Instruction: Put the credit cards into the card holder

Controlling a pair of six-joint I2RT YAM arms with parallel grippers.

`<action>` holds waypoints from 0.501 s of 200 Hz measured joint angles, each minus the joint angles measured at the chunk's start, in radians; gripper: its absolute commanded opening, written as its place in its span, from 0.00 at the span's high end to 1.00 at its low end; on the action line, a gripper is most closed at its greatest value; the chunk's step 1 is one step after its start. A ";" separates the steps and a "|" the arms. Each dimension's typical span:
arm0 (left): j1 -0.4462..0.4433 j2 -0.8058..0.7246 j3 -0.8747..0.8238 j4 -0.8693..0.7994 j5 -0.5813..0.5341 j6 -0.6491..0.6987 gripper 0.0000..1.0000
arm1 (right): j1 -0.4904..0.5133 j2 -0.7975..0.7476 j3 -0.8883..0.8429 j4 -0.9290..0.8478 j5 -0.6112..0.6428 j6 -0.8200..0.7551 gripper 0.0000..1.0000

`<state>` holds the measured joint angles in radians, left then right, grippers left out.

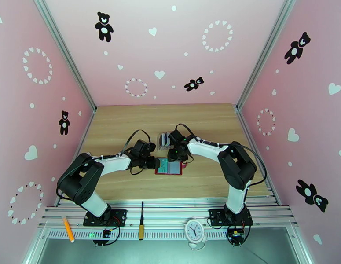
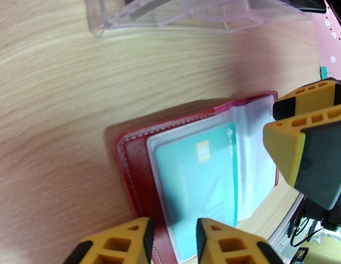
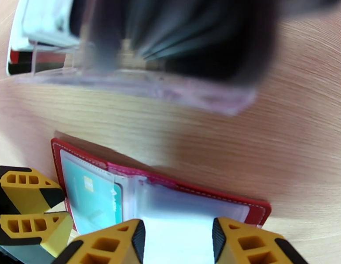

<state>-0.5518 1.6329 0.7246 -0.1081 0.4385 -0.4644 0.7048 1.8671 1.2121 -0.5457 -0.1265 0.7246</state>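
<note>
The card holder lies open flat beneath both grippers, a teal card pocketed just ahead of the left gripper, whose slightly parted jaws straddle the cover edge, apparently steadying it; the right gripper overhangs pale pockets, jaws parted, grasp indeterminate.

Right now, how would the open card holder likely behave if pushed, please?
The card holder lies flat on the smooth wooden table, so it would probably slide. Its clear pockets look thin, likely floppy.
</note>
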 measured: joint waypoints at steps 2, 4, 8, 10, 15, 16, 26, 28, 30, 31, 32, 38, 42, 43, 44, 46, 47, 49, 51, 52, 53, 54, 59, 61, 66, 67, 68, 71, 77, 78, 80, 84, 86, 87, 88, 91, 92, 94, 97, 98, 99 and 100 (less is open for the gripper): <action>0.000 0.000 0.000 0.000 0.000 0.000 0.63 | 0.000 0.000 0.000 0.000 0.000 0.000 0.53; 0.000 0.000 0.000 0.000 0.000 0.000 0.62 | 0.000 0.000 0.000 0.000 0.000 0.000 0.53; 0.000 0.000 0.000 0.000 0.000 0.000 0.62 | 0.000 0.000 0.000 0.000 0.000 0.000 0.53; 0.000 0.000 0.000 0.000 0.000 0.000 0.62 | 0.000 0.000 0.000 0.000 0.000 0.000 0.53; 0.000 0.000 0.000 0.000 0.000 0.000 0.61 | 0.001 0.000 0.000 0.000 0.000 0.000 0.53; 0.000 0.000 0.000 0.000 0.000 0.000 0.61 | 0.001 0.000 0.000 0.000 0.000 0.001 0.53; 0.000 0.001 0.002 0.000 0.000 0.000 0.61 | 0.001 0.000 -0.002 0.002 0.002 0.001 0.53; 0.000 0.001 0.002 0.000 0.000 0.000 0.61 | 0.001 0.000 -0.003 0.003 0.002 0.001 0.53; 0.000 0.001 0.003 0.000 0.000 0.000 0.60 | 0.001 0.000 -0.004 0.003 0.002 0.000 0.53; 0.000 0.001 0.003 0.000 0.000 0.000 0.60 | 0.001 0.000 -0.005 0.004 0.002 0.001 0.53; 0.000 0.001 0.003 0.000 0.000 0.000 0.60 | 0.001 0.000 -0.005 0.005 0.003 0.000 0.53; -0.001 0.002 0.004 0.000 0.000 0.000 0.60 | 0.001 0.000 -0.009 0.009 0.003 0.000 0.53; -0.001 0.002 0.004 0.000 0.000 0.000 0.60 | 0.002 0.000 -0.011 0.012 0.004 0.000 0.53; -0.001 0.002 0.004 0.000 0.000 0.000 0.60 | 0.002 0.000 -0.012 0.014 0.004 0.000 0.53; -0.001 0.002 0.004 0.000 0.000 0.000 0.60 | 0.002 0.000 -0.012 0.014 0.005 0.000 0.53; -0.001 0.002 0.004 0.000 0.000 0.000 0.60 | 0.002 0.000 -0.013 0.016 0.005 0.001 0.53; -0.001 0.002 0.004 0.000 0.000 0.000 0.60 | 0.002 0.000 -0.013 0.017 0.005 0.000 0.53; -0.001 0.002 0.004 0.000 0.000 0.000 0.59 | 0.003 0.000 -0.013 0.018 0.006 0.000 0.53; -0.001 0.002 0.004 0.000 0.000 0.000 0.60 | 0.003 0.000 -0.014 0.019 0.006 0.001 0.53; -0.001 0.002 0.004 0.000 0.000 0.000 0.59 | 0.003 0.000 -0.014 0.019 0.006 0.001 0.53; -0.001 0.002 0.004 0.000 0.000 0.000 0.59 | 0.003 0.000 -0.014 0.020 0.006 0.000 0.53; -0.001 0.002 0.004 0.000 0.000 0.000 0.59 | 0.003 0.000 -0.014 0.021 0.006 0.001 0.53; -0.001 0.002 0.004 0.001 0.000 0.000 0.59 | 0.004 0.000 -0.014 0.023 0.006 0.001 0.53; -0.001 0.002 0.004 0.001 0.000 0.000 0.59 | 0.004 0.000 -0.014 0.023 0.007 0.001 0.53; -0.001 0.002 0.004 0.001 0.000 0.000 0.59 | 0.005 0.000 -0.015 0.025 0.006 0.001 0.53; -0.001 0.002 0.004 0.001 0.000 0.000 0.59 | 0.005 0.000 -0.015 0.025 0.007 0.001 0.53; -0.001 0.002 0.004 0.001 0.000 0.000 0.59 | 0.005 0.000 -0.015 0.026 0.007 0.001 0.53; -0.001 0.002 0.004 0.001 0.001 0.000 0.59 | 0.006 0.000 -0.016 0.027 0.007 0.002 0.53; -0.001 0.002 0.004 0.001 0.001 0.000 0.59 | 0.008 0.000 -0.016 0.029 0.007 0.002 0.53; -0.001 0.002 0.004 0.001 0.001 0.000 0.59 | 0.008 0.000 -0.016 0.029 0.007 0.002 0.53; -0.001 0.002 0.004 0.001 0.001 0.000 0.59 | 0.009 0.001 -0.016 0.031 0.006 0.002 0.53; -0.001 0.002 0.004 0.001 0.001 0.000 0.59 | 0.010 0.002 -0.016 0.033 0.006 0.003 0.53; -0.001 0.002 0.004 0.001 0.001 0.000 0.59 | 0.011 0.002 -0.016 0.034 0.006 0.003 0.53; -0.001 0.002 0.004 0.001 0.001 0.000 0.59 | 0.011 0.002 -0.016 0.035 0.006 0.003 0.53; -0.001 0.002 0.004 0.001 0.001 0.000 0.59 | 0.011 0.002 -0.016 0.036 0.006 0.003 0.53; -0.001 0.002 0.004 0.001 0.001 0.000 0.59 | 0.013 0.003 -0.016 0.039 0.006 0.004 0.53; -0.001 0.002 0.004 0.001 0.001 0.000 0.59 | 0.013 0.003 -0.016 0.040 0.006 0.005 0.53; -0.001 0.002 0.004 0.001 0.001 0.000 0.59 | 0.014 0.004 -0.016 0.042 0.005 0.005 0.53; -0.001 0.002 0.005 0.001 0.001 0.000 0.59 | 0.014 0.004 -0.016 0.044 0.005 0.005 0.53; -0.001 0.002 0.005 0.001 0.001 0.000 0.59 | 0.015 0.004 -0.016 0.045 0.005 0.006 0.53; -0.001 0.002 0.005 0.000 0.001 0.000 0.59 | 0.016 0.004 -0.016 0.046 0.005 0.006 0.53; -0.001 0.002 0.005 0.000 0.001 0.000 0.59 | 0.016 0.005 -0.016 0.047 0.005 0.007 0.53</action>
<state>-0.5529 1.6348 0.7296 -0.1081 0.4397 -0.4641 0.7208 1.8717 1.1961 -0.4992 -0.1219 0.7315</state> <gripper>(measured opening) 0.410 0.468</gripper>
